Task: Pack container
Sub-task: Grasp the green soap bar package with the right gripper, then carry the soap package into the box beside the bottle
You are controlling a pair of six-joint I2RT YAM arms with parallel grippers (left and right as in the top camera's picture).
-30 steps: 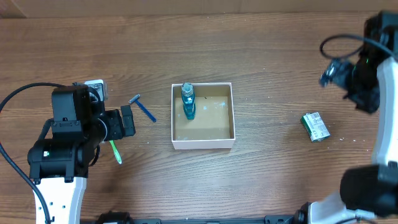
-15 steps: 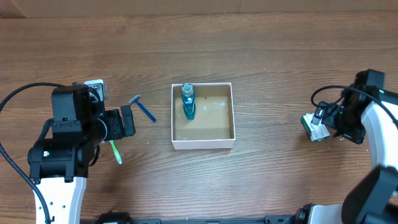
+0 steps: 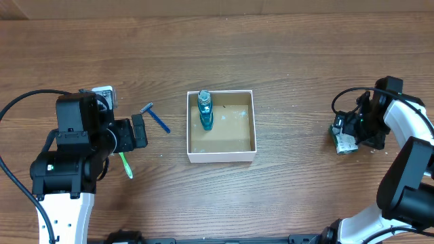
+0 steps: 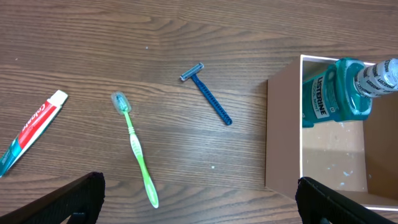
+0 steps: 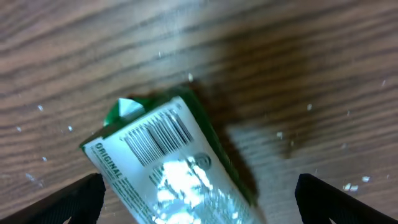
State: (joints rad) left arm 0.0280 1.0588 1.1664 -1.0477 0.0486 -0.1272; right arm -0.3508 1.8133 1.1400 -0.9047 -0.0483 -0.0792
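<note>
The container (image 3: 252,125) is a shallow square white-walled box with a brown floor at the table's middle; it also shows in the left wrist view (image 4: 283,137). A blue mouthwash bottle (image 3: 205,112) lies inside it (image 4: 339,93). A green-and-white packet (image 3: 344,139) lies at the right. My right gripper (image 3: 349,132) is open, low over the packet (image 5: 168,165), fingers on either side of it. My left gripper (image 3: 139,132) is open and empty, left of the container, above a green toothbrush (image 4: 137,152).
A blue razor (image 3: 156,118) lies left of the container, also in the left wrist view (image 4: 208,96). A toothpaste tube (image 4: 31,134) lies at the far left. The green toothbrush (image 3: 126,165) sits partly under the left arm.
My right arm has swung down from the far right to the green-and-white packet and now sits low over it. The left arm and the other things have not moved.
</note>
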